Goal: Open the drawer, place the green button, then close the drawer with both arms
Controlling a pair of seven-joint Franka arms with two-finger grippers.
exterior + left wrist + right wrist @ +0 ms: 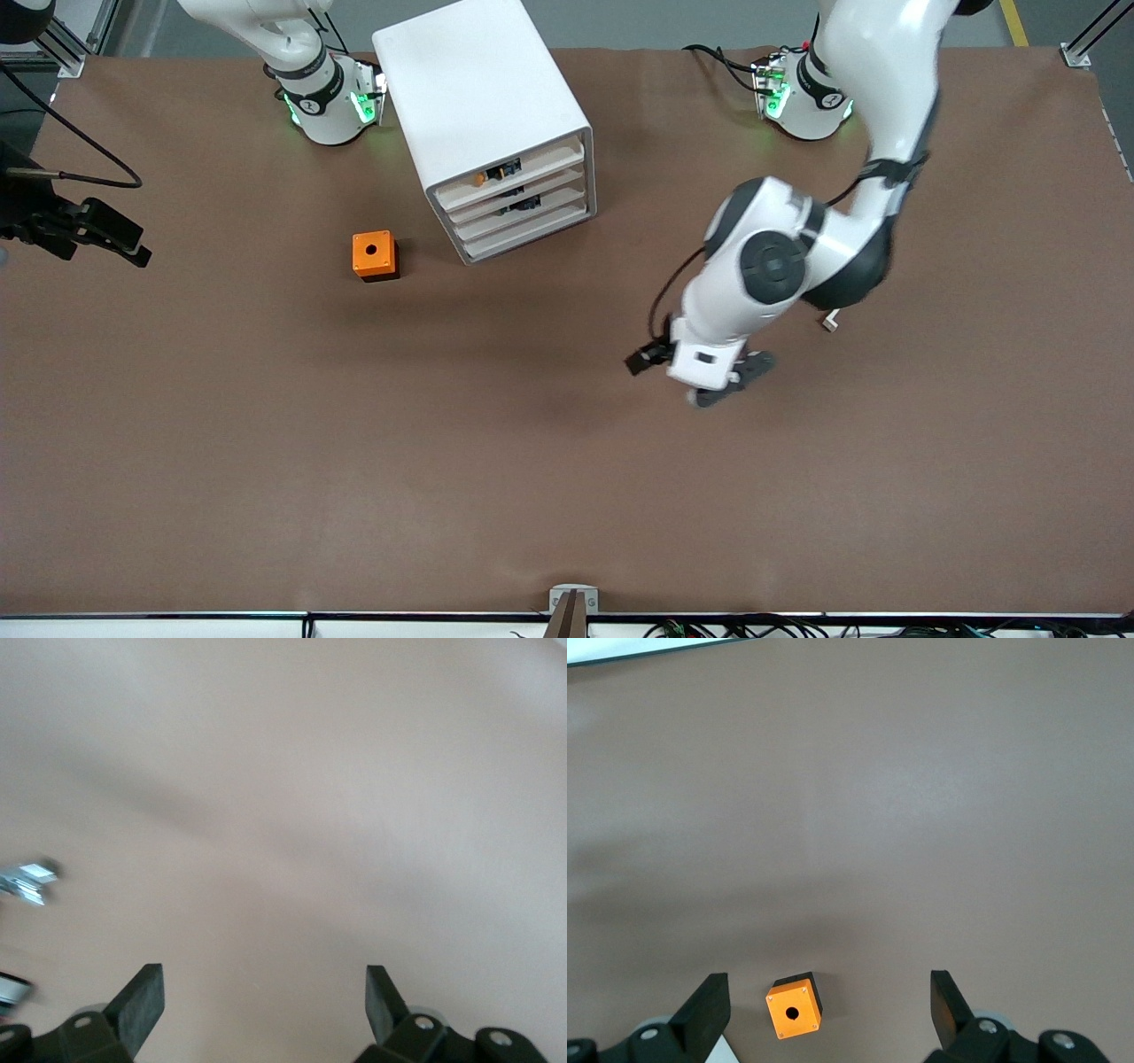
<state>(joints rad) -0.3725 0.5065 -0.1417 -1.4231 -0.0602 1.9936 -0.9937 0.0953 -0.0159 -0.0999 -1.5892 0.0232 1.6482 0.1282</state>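
Note:
The white drawer cabinet stands near the arms' bases, and its stacked drawers are all pushed in. The button is not in view. My left gripper is moving fast, well above bare brown table toward the left arm's end. It is open with nothing between its fingers. My right gripper is at the edge of the front view. It is held high and open, looking down on the orange box, with nothing in it.
The orange box with a hole sits beside the cabinet toward the right arm's end. A small pale object lies partly under the left arm. The right gripper with its cable juts in at the right arm's end.

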